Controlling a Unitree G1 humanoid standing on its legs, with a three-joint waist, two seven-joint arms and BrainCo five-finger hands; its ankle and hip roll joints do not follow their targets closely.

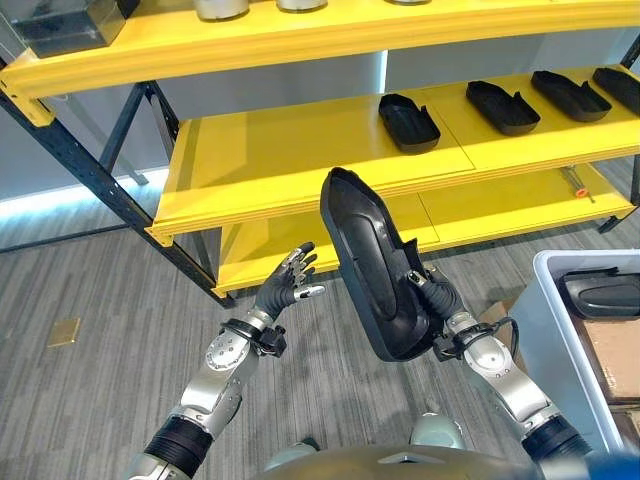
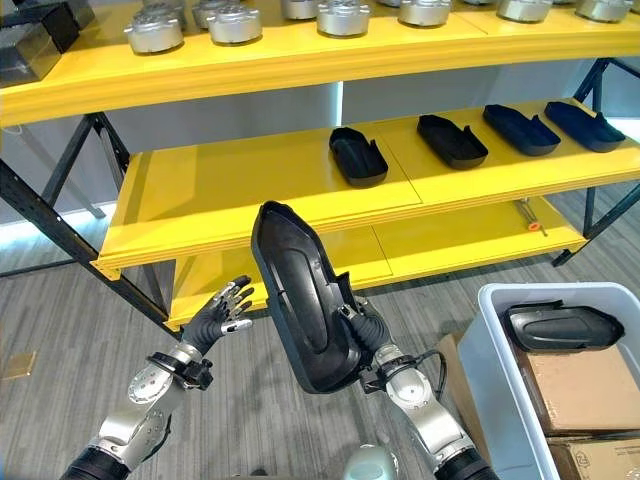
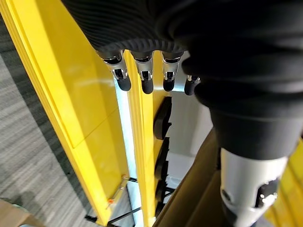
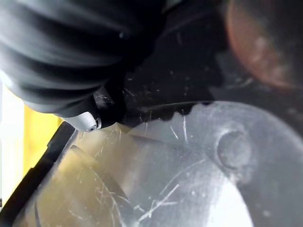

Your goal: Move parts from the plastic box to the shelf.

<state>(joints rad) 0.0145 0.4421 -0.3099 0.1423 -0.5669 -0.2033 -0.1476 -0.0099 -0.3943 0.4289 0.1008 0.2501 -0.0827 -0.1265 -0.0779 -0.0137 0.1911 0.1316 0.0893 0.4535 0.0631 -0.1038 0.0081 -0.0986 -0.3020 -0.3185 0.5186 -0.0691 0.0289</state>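
Observation:
My right hand point(image 1: 437, 296) is shut on a long black plastic part point(image 1: 368, 262), holding it up on end in front of the yellow shelf point(image 1: 290, 160); its glossy surface point(image 4: 189, 156) sits right against the wrist camera. My left hand point(image 1: 285, 285) hovers open just left of the part, fingers spread, apart from it. Several matching black parts point(image 1: 408, 122) lie in a row on the shelf's middle level. Another black part point(image 2: 558, 326) rests in the white plastic box point(image 2: 490, 350) at the lower right.
Metal cylinders point(image 2: 235, 22) stand on the top shelf level. Dark blue shelf uprights point(image 1: 90, 170) slant at the left. Cardboard boxes point(image 2: 585, 385) sit inside the plastic box. A lower yellow level point(image 1: 500, 205) lies behind the held part. Grey plank floor surrounds it.

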